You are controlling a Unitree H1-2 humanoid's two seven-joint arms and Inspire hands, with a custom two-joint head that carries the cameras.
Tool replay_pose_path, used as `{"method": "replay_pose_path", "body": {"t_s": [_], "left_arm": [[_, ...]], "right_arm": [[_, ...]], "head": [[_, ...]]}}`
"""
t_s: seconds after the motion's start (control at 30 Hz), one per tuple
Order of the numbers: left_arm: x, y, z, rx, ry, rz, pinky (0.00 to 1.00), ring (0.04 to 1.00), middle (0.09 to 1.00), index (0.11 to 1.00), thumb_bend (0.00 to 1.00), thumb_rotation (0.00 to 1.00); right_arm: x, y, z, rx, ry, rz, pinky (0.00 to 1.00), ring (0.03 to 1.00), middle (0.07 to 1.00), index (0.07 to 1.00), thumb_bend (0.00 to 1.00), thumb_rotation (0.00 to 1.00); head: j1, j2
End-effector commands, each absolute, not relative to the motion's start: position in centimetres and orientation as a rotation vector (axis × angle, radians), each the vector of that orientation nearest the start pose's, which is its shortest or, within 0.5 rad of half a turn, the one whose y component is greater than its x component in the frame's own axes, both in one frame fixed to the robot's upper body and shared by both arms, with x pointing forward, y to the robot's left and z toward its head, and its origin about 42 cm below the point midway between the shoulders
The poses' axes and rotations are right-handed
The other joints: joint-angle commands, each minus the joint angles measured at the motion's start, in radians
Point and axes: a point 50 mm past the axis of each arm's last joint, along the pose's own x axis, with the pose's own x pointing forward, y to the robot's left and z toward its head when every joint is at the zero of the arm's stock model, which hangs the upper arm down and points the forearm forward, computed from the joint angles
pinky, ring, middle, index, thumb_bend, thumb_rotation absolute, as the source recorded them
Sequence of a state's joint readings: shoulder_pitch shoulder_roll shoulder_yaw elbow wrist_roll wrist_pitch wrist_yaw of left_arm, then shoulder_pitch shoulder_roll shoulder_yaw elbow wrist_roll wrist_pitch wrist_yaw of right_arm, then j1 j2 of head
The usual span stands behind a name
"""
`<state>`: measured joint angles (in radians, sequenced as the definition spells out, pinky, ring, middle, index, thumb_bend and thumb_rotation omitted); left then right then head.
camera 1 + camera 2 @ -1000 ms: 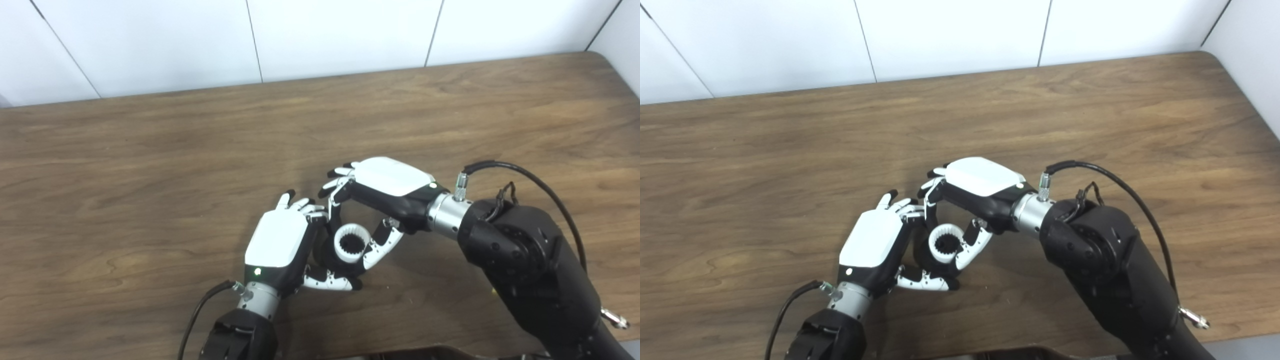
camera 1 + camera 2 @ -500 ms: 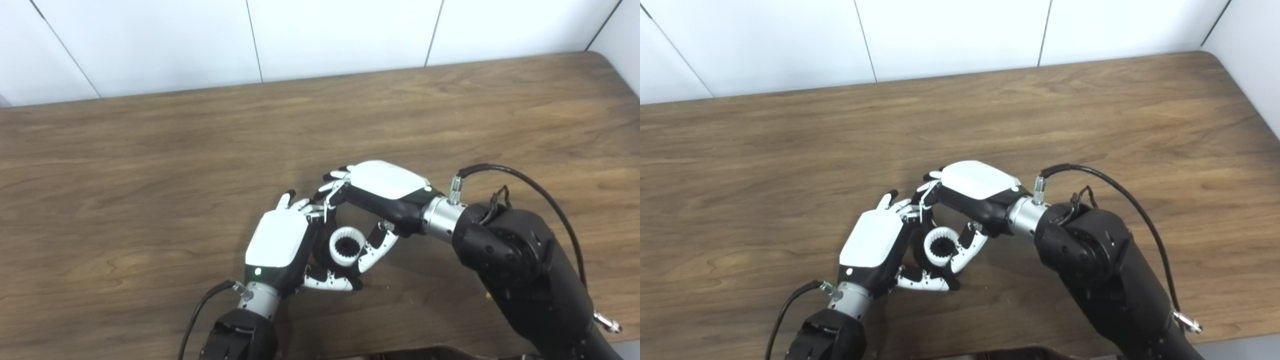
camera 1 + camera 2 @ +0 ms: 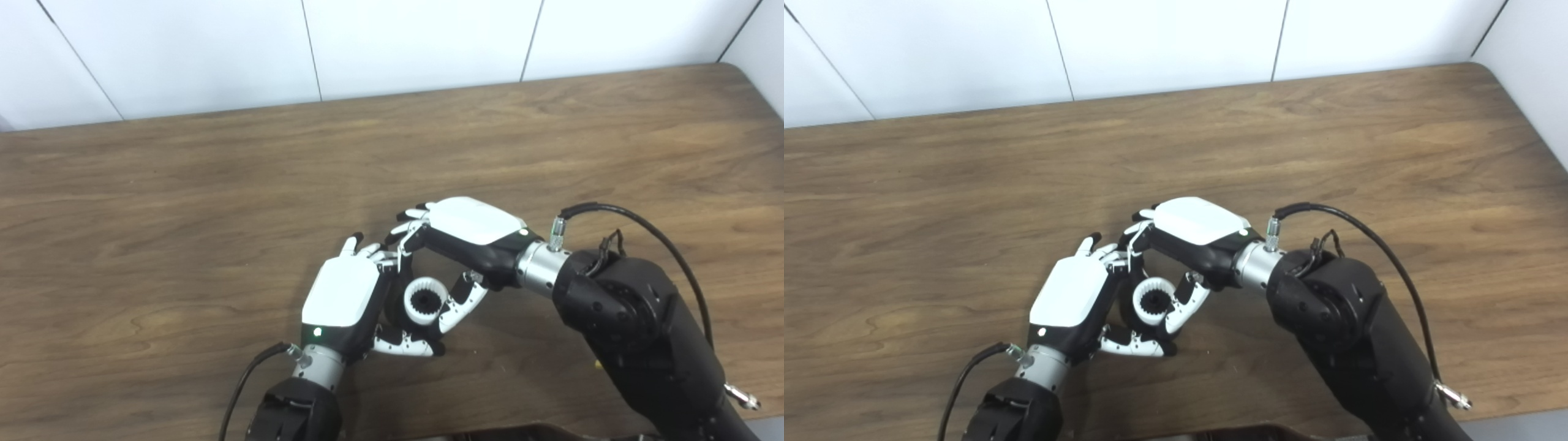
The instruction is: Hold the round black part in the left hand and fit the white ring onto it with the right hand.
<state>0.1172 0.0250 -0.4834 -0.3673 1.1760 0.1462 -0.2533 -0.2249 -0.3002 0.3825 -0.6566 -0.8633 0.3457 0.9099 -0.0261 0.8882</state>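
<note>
My left hand (image 3: 343, 297) is shut on the round black part (image 3: 395, 309), which is mostly hidden behind its fingers and under the ring. The white ring (image 3: 422, 300), toothed on its inside, sits against the top of the black part with a dark hub showing through its middle. My right hand (image 3: 465, 236) reaches in from the right and is shut on the ring, its thumb against the ring's right side and its fingers curled over the far side. Both hands meet low over the wooden table (image 3: 184, 202).
The brown wooden table runs back to a white panelled wall (image 3: 416, 43). A black cable (image 3: 637, 220) loops over my right forearm. The table's rounded right corner (image 3: 744, 73) is at the upper right.
My right hand has moved slightly left and down with the white ring, bringing it closer onto the black part. My left hand has barely moved.
</note>
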Motion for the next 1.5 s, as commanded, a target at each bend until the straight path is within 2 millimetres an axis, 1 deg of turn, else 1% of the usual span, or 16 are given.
{"method": "replay_pose_path", "body": {"t_s": [0.0,0.5,1.1,1.47], "left_arm": [[21.7,9.9,16.2,1.119,-0.246,-0.368,1.0,0.874,0.775,0.484,0.52,0.06],[21.7,9.8,16.2,1.11,-0.244,-0.371,1.0,0.876,0.776,0.483,0.52,0.06],[21.8,9.7,16.5,1.121,-0.243,-0.374,1.0,0.878,0.78,0.484,0.52,0.06],[21.9,9.7,16.4,1.123,-0.246,-0.367,1.0,0.873,0.776,0.485,0.52,0.06]], "right_arm": [[26.4,-16.1,26.2,-1.217,-0.235,0.722,1.0,0.958,0.854,0.486,0.52,0.13],[26.8,-15.8,25.6,-1.214,-0.228,0.723,1.0,0.954,0.858,0.486,0.52,0.13],[26.5,-15.1,25.2,-1.211,-0.245,0.73,1.0,0.949,0.852,0.485,0.52,0.13],[26.8,-15.5,25.4,-1.21,-0.234,0.722,1.0,0.948,0.859,0.49,0.52,0.15]], "head": [[-0.002,0.002],[-0.004,0.003],[-0.007,0.008],[-0.007,0.008]]}}
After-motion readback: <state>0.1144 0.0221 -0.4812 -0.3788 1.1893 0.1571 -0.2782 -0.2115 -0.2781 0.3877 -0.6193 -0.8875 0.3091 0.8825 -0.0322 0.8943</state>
